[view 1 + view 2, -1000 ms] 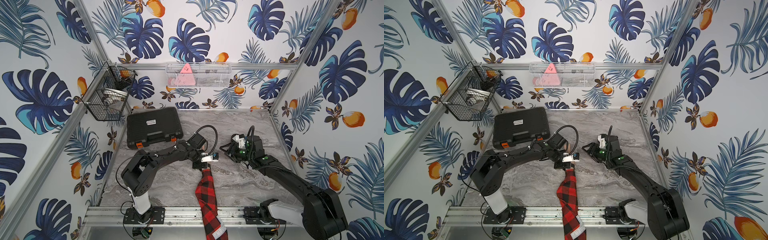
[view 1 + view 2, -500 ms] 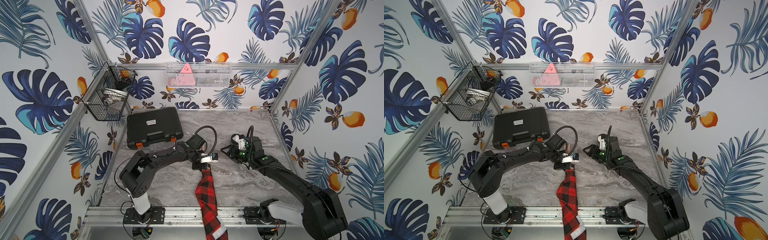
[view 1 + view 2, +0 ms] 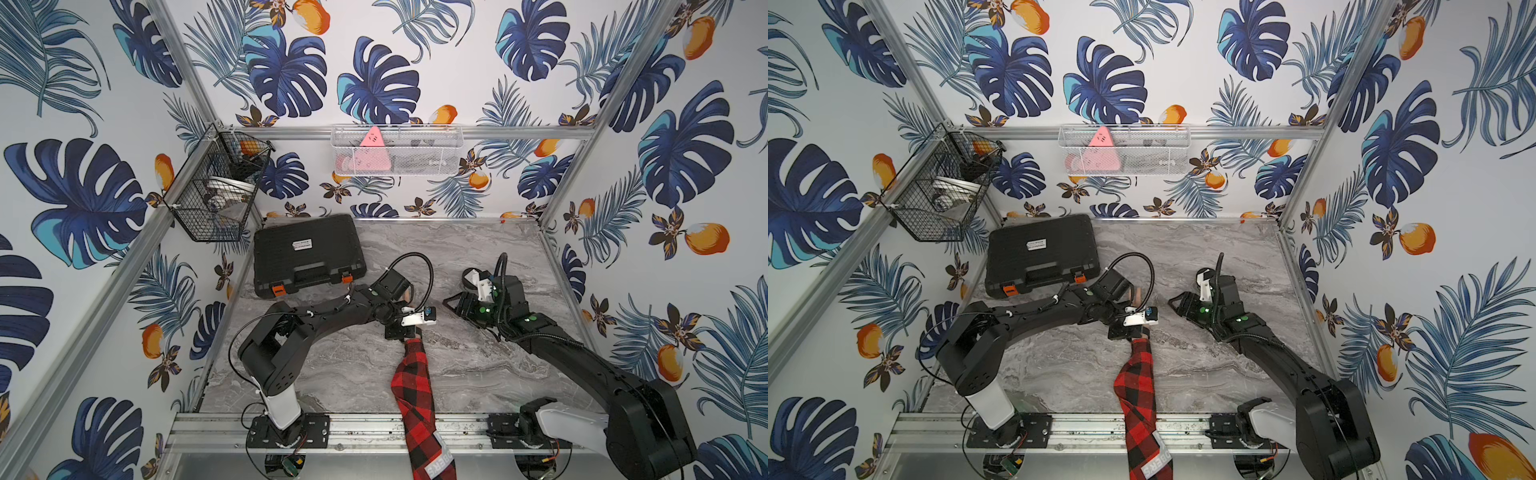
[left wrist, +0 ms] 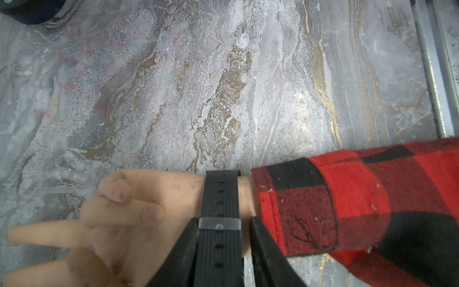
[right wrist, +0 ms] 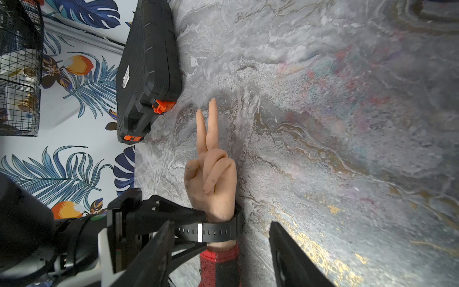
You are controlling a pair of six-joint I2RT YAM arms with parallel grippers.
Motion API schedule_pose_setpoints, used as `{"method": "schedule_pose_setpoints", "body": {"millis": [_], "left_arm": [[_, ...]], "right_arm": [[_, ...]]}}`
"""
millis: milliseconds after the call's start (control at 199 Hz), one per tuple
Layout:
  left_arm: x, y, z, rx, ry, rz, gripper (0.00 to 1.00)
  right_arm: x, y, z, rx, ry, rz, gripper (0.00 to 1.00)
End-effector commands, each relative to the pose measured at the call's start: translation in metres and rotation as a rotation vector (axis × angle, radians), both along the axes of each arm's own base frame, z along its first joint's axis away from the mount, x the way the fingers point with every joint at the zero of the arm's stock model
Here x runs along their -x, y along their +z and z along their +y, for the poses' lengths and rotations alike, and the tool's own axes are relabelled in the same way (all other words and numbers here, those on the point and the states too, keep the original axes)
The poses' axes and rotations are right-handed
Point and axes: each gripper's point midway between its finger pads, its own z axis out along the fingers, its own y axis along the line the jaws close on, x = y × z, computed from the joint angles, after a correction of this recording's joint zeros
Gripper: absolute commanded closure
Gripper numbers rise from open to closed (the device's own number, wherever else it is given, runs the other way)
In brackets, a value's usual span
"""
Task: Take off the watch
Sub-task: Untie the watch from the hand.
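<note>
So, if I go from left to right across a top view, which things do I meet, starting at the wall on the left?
black wire basket → black tool case → red-and-black plaid sleeve → right pincer

Grey sleeve tag (image 3: 439, 463) shows letters "BERS".

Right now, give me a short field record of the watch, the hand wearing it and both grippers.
watch: on the wrist, strap through its clear keeper, not yet off
hand: flesh-coloured dummy hand making a V sign
sleeve: red-and-black plaid, cuff just behind the watch
left gripper: fingers either side of the strap, a gap on one side
right gripper: open, empty, apart from the hand
black case: closed, on the table
</note>
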Motion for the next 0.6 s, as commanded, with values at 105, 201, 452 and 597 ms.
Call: {"method": "schedule_pose_setpoints", "body": {"millis": [105, 201, 452, 597], "left_arm": [[-0.001, 0.003, -0.002, 0.015, 0.002, 0.002, 0.69], [-0.001, 0.002, -0.003, 0.017, 0.007, 0.01, 0.69], [0.001, 0.0, -0.003, 0.013, 0.023, 0.064, 0.71], [-0.003, 0.003, 0.0, 0.033, 0.058, 0.117, 0.73]], "right_arm": [[0.005, -0.003, -0.001, 0.027, 0.034, -0.035, 0.38], [0.006, -0.001, 0.0, 0.026, 0.056, -0.089, 0.38], [0.009, 0.001, 0.008, 0.14, 0.146, -0.329, 0.4], [0.023, -0.005, 0.031, 0.238, 0.27, -0.486, 0.4]]}}
